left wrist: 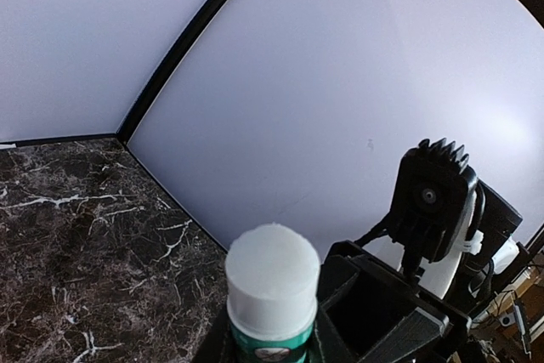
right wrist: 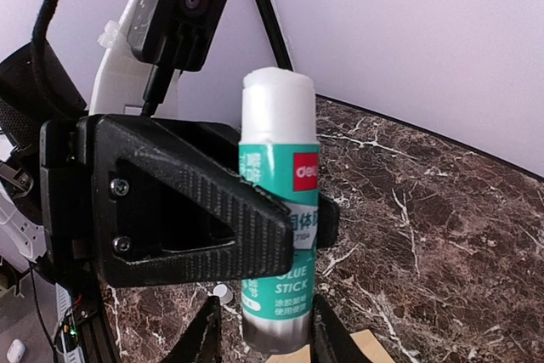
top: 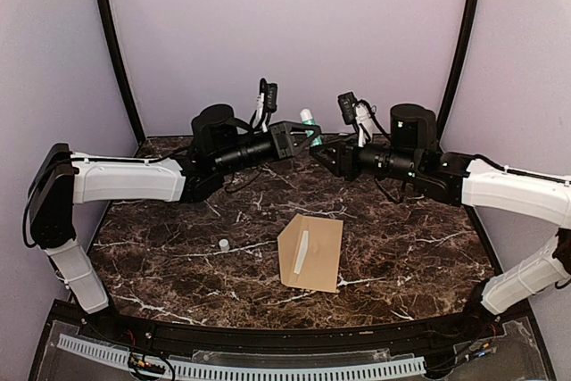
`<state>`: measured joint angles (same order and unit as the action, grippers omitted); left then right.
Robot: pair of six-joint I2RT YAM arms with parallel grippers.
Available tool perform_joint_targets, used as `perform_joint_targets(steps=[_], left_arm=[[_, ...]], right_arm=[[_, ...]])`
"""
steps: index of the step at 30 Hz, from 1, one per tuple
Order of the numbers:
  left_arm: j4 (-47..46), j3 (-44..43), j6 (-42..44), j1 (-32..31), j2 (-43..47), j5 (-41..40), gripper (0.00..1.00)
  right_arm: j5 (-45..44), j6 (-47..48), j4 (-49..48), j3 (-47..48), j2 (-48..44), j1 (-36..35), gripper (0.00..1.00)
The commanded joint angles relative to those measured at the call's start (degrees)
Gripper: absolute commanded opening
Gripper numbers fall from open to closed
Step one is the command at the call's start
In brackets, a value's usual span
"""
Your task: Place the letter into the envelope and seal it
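Observation:
The brown envelope (top: 310,253) lies flat on the marble table at centre front, with a pale streak along its left part. One of its corners shows in the right wrist view (right wrist: 371,348). The letter is not in view. Above the back of the table my left gripper (top: 303,134) is shut on an uncapped green glue stick (top: 308,117), gripping the middle of the tube (right wrist: 280,210). My right gripper (right wrist: 265,333) faces it with its fingers either side of the stick's base. A small gap still shows beside the left finger (right wrist: 204,329). From the left wrist the stick's white top (left wrist: 272,274) fills the bottom centre.
A small white cap (top: 223,244) lies on the table left of the envelope, also seen in the right wrist view (right wrist: 223,291). Pale curved walls with dark posts (top: 116,51) close in the back and sides. The two arms nearly meet at the back centre.

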<state>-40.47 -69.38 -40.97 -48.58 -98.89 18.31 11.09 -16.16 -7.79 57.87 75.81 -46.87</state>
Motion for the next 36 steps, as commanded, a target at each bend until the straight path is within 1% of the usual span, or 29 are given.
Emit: perform_joint_targets(steps=[1,4,6,8,10,13,14,15,17,19,21,24,26,28,30,31,32,34,36], left_arm=[[-1.44,-1.42,1.27,-0.03,1.89,-0.19,0.0],[-1.46,-1.21,1.45,0.04,2.01,0.08,0.0],[-1.46,-1.05,1.68,-0.01,2.22,0.37,0.0],[-1.73,-0.71,1.92,0.02,2.43,1.07,0.0],[-2.96,-0.03,2.25,-0.02,2.6,3.13,0.0],[-7.12,0.94,2.06,-0.03,2.47,8.56,0.0],[-9.82,1.1,1.51,0.04,2.19,12.47,0.0],[-11.52,1.38,0.98,0.01,1.98,14.48,0.0],[-16.7,1.7,-1.34,-0.02,1.26,22.62,0.0],[-21.02,1.57,-3.73,-0.03,0.47,27.24,0.0],[-24.36,1.09,-6.02,0.0,-0.74,30.7,0.0],[-31.07,0.3,-10.82,-0.03,-2.33,34.56,0.0],[-35.19,-0.18,-14.06,-0.03,-3.37,36.96,0.0],[-38.1,-0.44,-16.42,-0.05,-4.04,38.32,0.0],[-38.64,-0.44,-17.22,-0.02,-4.07,38.68,0.0],[-38.59,-0.42,-17.26,-0.02,-3.89,38.57,0.0],[-38.16,-0.25,-17.02,-0.03,-3.74,38.43,0.0],[-37.41,0.15,-16.5,-0.03,-3.17,37.86,0.0],[-36.24,0.66,-15.74,0.02,-2.49,36.71,0.0]], right_arm=[[0.56,-1.26,-3.41,1.54,1.01,-0.41,0.28],[0.66,-1.52,-3.86,1.32,1.18,-0.41,0.15],[1.19,-1.65,-4.13,1.05,1.08,-0.41,0.08],[1.86,-1.87,-4.97,0.5,0.65,-0.33,0.03],[4.43,-2.44,-6.45,-0.45,-0.17,0.09,0.0],[12.44,-4.71,-10.28,-2.3,-1.28,1.9,0.0],[15.78,-5.86,-12.14,-2.99,-1.59,2.67,0.0],[19.16,-7.01,-14.04,-3.62,-1.9,3.67,0.0],[26.61,-10.05,-18.76,-4.85,-1.8,5.08,0.0],[33.5,-14.1,-24.28,-5.76,-1.09,6.18,0.0],[40.59,-20.65,-31.17,-6.37,0.45,7.01,0.0],[48.0,-32.64,-44.91,-6.58,4.39,7.82,0.0],[51.21,-43.13,-56.69,-6.45,7.79,8.05,0.0],[53.56,-53.99,-71.37,-5.68,11.57,8.11,0.0],[54.72,-63.71,-81.95,-4.56,15.08,8.27,0.0],[55.03,-67.44,-85.49,-4.19,16.38,8.42,0.0],[55.18,-69.77,-87.84,-3.83,17.48,8.61,0.0],[55.1,-71.33,-89.06,-3.73,18.37,8.86,0.01],[55.02,-70.17,-87.33,-3.96,18.22,9.11,0.16]])
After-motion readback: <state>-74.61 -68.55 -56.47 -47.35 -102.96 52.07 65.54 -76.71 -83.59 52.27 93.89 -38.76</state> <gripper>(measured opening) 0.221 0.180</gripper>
